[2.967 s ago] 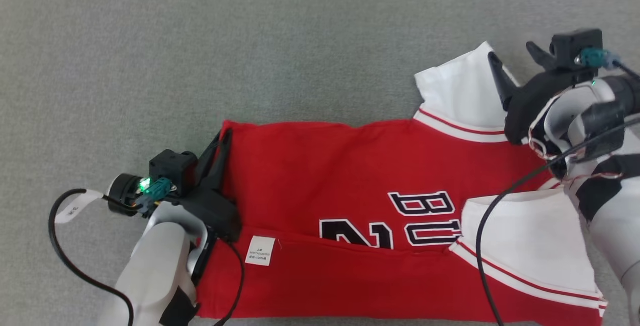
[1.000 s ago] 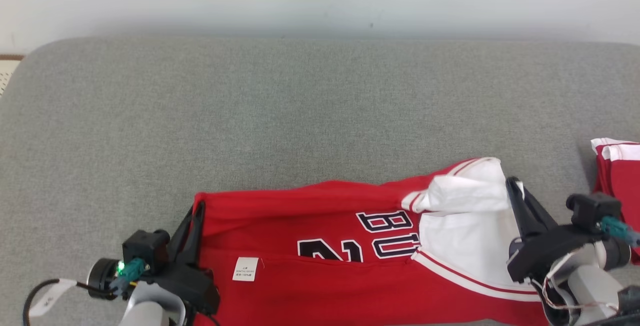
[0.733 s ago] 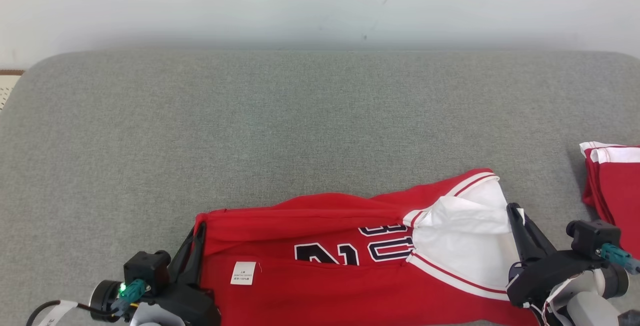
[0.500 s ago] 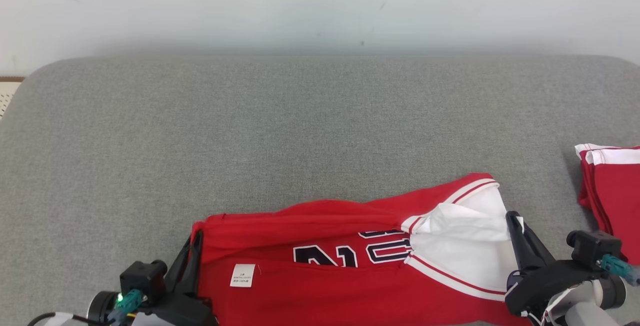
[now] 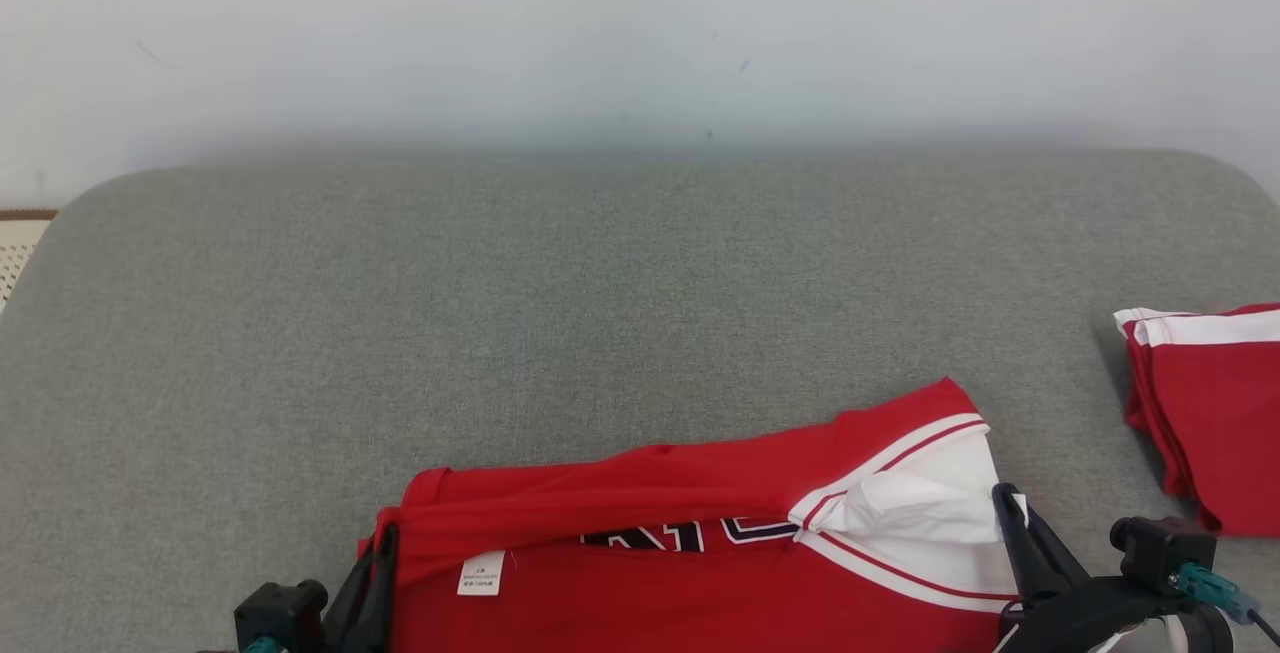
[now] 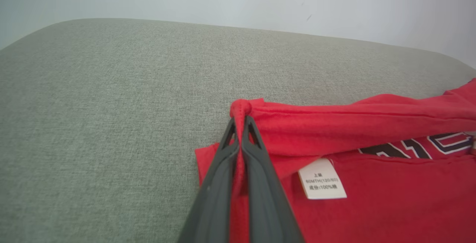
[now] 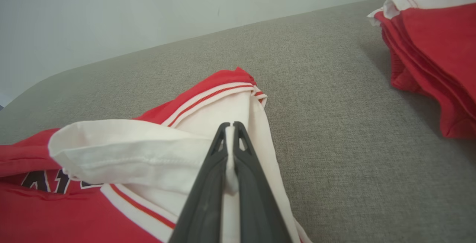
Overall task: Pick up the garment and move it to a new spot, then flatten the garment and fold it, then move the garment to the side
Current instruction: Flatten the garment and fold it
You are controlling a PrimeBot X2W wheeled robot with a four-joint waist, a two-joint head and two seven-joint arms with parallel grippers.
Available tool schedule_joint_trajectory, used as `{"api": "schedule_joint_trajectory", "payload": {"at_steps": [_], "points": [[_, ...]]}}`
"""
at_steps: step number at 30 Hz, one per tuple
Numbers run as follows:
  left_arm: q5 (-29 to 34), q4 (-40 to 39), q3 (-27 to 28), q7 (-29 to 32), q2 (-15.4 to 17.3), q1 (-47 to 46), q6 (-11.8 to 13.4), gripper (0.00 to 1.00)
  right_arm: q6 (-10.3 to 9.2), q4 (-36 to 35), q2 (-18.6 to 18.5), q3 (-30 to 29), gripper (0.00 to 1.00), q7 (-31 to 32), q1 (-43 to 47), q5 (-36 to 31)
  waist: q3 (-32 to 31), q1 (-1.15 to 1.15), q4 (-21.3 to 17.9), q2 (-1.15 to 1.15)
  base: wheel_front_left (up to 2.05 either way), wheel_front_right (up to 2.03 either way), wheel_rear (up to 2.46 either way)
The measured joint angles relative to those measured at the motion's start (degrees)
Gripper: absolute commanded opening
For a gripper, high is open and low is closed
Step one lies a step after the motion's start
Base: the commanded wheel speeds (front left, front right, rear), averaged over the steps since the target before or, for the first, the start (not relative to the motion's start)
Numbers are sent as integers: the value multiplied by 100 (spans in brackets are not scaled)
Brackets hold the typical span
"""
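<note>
Here, the left gripper (image 5: 386, 535) pokes up from the bottom edge of the head view at lower left. Its dark fingers slant up and slightly right, with the jaws pressed together on the red hem corner of the garment (image 5: 700, 598). In the left wrist view the fabric bunches into a small knot just past the fingertips, and a strip of red runs down between the fingers.

The right gripper (image 5: 1002, 493) rises at lower right, fingers leaning up and to the left, with a teal connector (image 5: 1205, 585) on the wrist behind it. Its jaws are clamped on the edge of the white sleeve (image 5: 920, 518), which the right wrist view shows pinched thin between them.

The garment lies along the bottom centre of the head view on the grey upholstered surface (image 5: 600, 313). Its far edge is raised in a fold that partly covers the black lettering (image 5: 690, 536), and a white label (image 5: 481, 573) sits near the left end. A folded red-and-white stack (image 5: 1210, 413) lies well apart at the right edge.
</note>
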Motion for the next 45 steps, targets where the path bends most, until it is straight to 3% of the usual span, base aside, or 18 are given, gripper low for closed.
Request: {"api": "schedule_joint_trajectory", "payload": {"at_steps": [4, 6, 7, 9, 11, 19, 24, 33, 45], "points": [[-60, 107, 8, 1, -1, 101, 0, 17, 0, 112, -1, 25, 0, 0, 2, 0, -83, 0, -72, 0, 0, 0, 0], [-67, 120, 8, 0, 0, 101, 1, 28, 0, 140, -8, 54, 0, 0, 2, -4, -90, 0, -83, 0, 0, 0, 0], [-71, 135, 8, 0, 1, 101, 20, 42, 0, 156, -9, 75, 0, 0, 4, -14, -93, 0, -91, 0, 0, 0, 0], [-85, 182, 8, 0, -1, 116, 53, 100, 0, 172, -9, 92, 1, 0, 4, -14, -96, 0, -94, 0, 0, 0, 0], [-91, 238, 11, 0, -1, 175, 113, 100, 0, 227, -2, 53, 100, 0, 7, 24, -97, 0, -90, 0, 0, 0, 0], [-40, 20, 153, 0, 1, 555, 515, 100, 0, -80, 12, -688, 100, -1, 222, -231, -143, 0, -29, 0, 0, 0, 0], [-59, -158, 209, 0, 0, 790, 628, 100, 0, -185, 186, -987, 100, 0, 402, -601, -191, 0, 24, 0, 0, 0, 0], [-34, -375, 85, 0, 1, 812, 627, 100, 0, 182, 415, -947, 100, 0, 294, -1070, -222, 1, 220, 0, 0, 0, 0], [93, -568, -97, 0, -1, 777, 576, 100, 0, 1102, 458, -1192, 100, 0, -268, -1549, 59, 1, 515, 0, 0, 0, 0]]}}
